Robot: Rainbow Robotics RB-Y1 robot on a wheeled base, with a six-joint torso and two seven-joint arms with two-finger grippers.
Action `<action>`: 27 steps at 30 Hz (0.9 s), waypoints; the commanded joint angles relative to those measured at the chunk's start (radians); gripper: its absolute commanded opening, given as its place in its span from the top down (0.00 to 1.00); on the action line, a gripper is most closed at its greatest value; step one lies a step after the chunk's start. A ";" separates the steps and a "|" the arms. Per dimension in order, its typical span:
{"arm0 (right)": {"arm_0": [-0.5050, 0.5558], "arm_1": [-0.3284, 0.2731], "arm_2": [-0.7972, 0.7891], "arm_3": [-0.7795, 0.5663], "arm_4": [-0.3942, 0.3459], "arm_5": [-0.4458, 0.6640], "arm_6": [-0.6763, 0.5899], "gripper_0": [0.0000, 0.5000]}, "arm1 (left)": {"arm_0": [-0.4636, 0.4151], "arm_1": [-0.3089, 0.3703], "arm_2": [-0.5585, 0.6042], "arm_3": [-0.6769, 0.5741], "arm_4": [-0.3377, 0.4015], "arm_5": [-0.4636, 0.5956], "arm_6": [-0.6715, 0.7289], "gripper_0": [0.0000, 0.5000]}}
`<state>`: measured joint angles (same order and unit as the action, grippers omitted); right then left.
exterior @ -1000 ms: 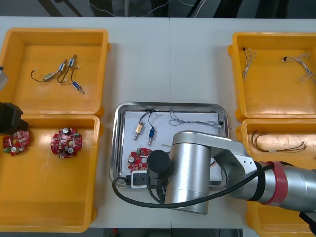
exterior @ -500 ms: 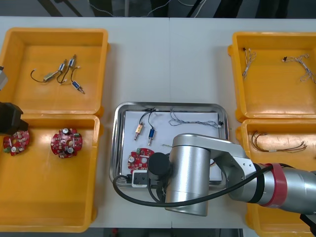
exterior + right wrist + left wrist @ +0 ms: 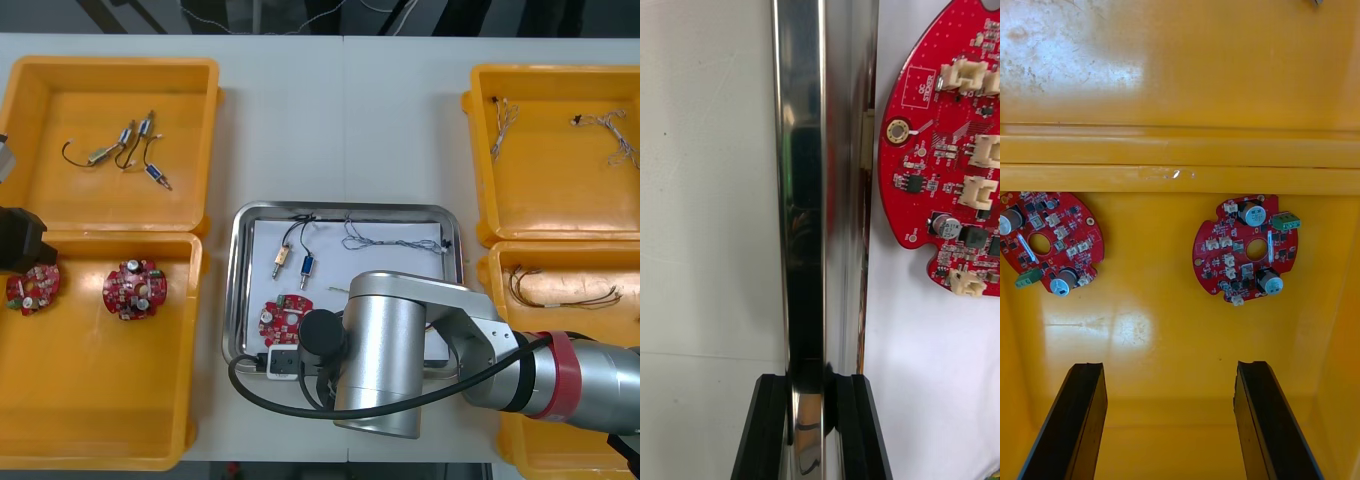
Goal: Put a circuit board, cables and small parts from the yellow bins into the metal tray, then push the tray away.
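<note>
shiny steel tray (image 3: 238, 290), white inside, near edge partly hidden under the silver right arm. right gripper (image 3: 812, 431) clamped on the tray's thin mirror-like rim. round red circuit board (image 3: 940, 142) inside the tray, just beside that rim, partly cut off. left gripper (image 3: 1171, 382) well left of the tray, spread wide, empty, above two more boards (image 3: 1246, 247) in a glossy yellow bin (image 3: 1172, 337).

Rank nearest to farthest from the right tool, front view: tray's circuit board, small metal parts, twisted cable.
1. Circuit board, near-left in the metal tray, beside the right tool clamping its rim.
2. Small metal parts, left, farther in.
3. Twisted cable, far-right.
</note>
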<state>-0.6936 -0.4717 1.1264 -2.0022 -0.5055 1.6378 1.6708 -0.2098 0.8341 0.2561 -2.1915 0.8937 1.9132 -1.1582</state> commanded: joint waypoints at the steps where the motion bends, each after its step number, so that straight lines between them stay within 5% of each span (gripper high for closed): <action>1: 0.008 0.024 0.015 -0.013 0.001 -0.009 -0.045 0.75 | 0.015 0.040 0.032 -0.028 -0.001 0.007 -0.080 0.00; 27: -0.115 -0.015 0.015 -0.012 -0.093 -0.009 -0.051 0.80 | 0.015 0.040 0.032 -0.028 -0.001 0.007 -0.080 0.00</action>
<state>-0.7566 -0.4736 1.1264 -2.0013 -0.5799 1.6378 1.6442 -0.2098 0.8341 0.2561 -2.1915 0.8937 1.9132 -1.1585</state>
